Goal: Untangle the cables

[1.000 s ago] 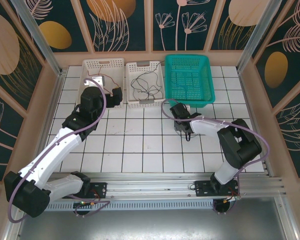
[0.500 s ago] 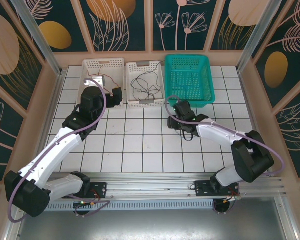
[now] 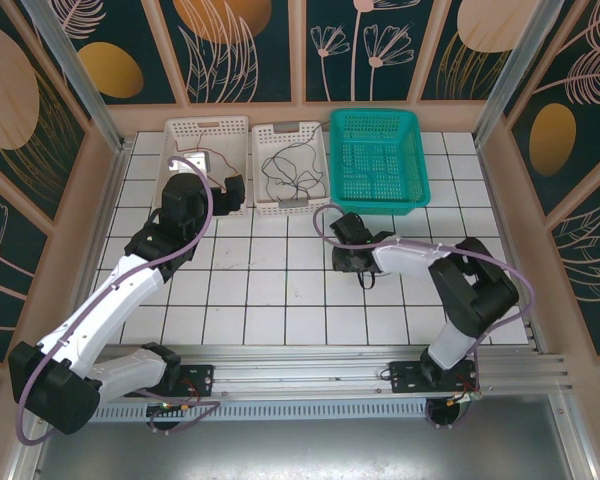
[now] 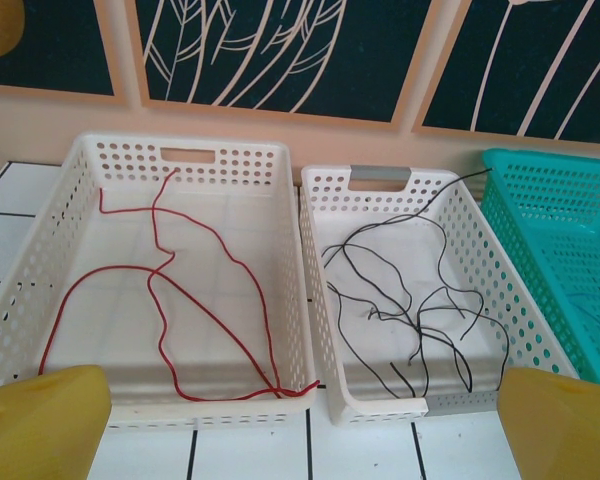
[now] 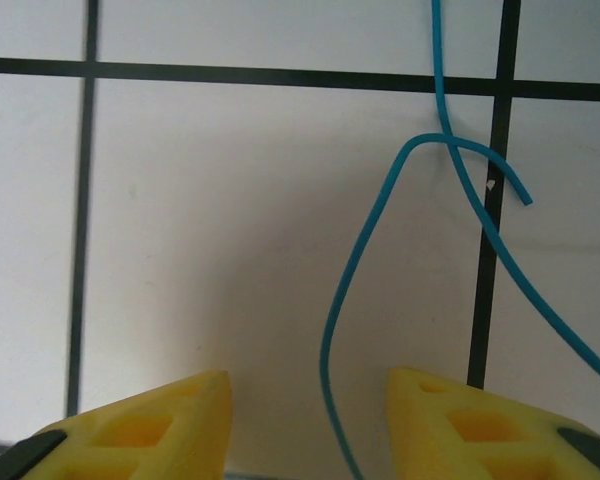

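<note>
loosely curled, self-crossing blue cable point(image 5: 449, 140)

Illumination: bright, even, diffuse, from overhead; no blown highlights on the white worktop point(image 3: 280, 290). Shadows: soft, pale, short in the top view; faint grey wash left of the blue cable point(image 5: 360, 270) in the right wrist view. Focus: top view sharp throughout; fingertips point(image 4: 40, 420) of the left pincer point(image 4: 302, 425) blurred at the lower corners, white baskets point(image 4: 220, 160) behind crisp. Distortion: mild outward lean of walls point(image 3: 50, 200) at top-view edges.
</note>
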Action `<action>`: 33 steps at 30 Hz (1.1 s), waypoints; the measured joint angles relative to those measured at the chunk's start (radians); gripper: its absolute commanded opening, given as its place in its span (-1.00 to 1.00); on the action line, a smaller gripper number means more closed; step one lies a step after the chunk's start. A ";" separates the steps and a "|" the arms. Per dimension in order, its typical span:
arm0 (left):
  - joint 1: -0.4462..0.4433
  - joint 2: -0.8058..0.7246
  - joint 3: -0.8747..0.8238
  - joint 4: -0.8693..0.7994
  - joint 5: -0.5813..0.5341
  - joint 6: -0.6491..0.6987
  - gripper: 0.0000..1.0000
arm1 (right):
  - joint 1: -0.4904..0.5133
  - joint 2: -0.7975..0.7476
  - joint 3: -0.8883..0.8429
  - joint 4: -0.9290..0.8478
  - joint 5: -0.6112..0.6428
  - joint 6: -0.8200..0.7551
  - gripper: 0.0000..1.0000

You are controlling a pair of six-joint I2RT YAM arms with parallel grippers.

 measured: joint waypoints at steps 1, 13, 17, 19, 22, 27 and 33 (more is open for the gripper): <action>0.000 0.000 0.000 0.000 0.000 0.000 0.97 | 0.000 0.006 0.012 -0.011 0.009 0.001 -0.24; 0.000 0.000 0.000 -0.005 0.000 0.000 0.97 | 0.006 0.026 0.042 -0.005 0.043 0.001 -1.00; 0.000 0.000 0.000 -0.005 0.000 0.000 0.97 | 0.005 -0.069 0.044 -0.039 0.019 0.002 -1.00; 0.000 0.000 0.000 -0.005 0.000 0.000 0.97 | 0.006 -0.159 0.066 -0.069 0.006 0.001 -1.00; 0.000 0.000 0.000 -0.005 0.000 0.000 0.97 | 0.008 -0.277 0.157 -0.107 -0.009 0.000 -1.00; 0.000 0.000 0.000 -0.005 0.000 0.000 0.97 | 0.016 -0.382 0.389 -0.167 -0.009 -0.011 -1.00; 0.000 0.000 0.000 -0.005 0.000 0.000 0.97 | 0.023 -0.369 0.698 -0.257 -0.008 -0.064 -1.00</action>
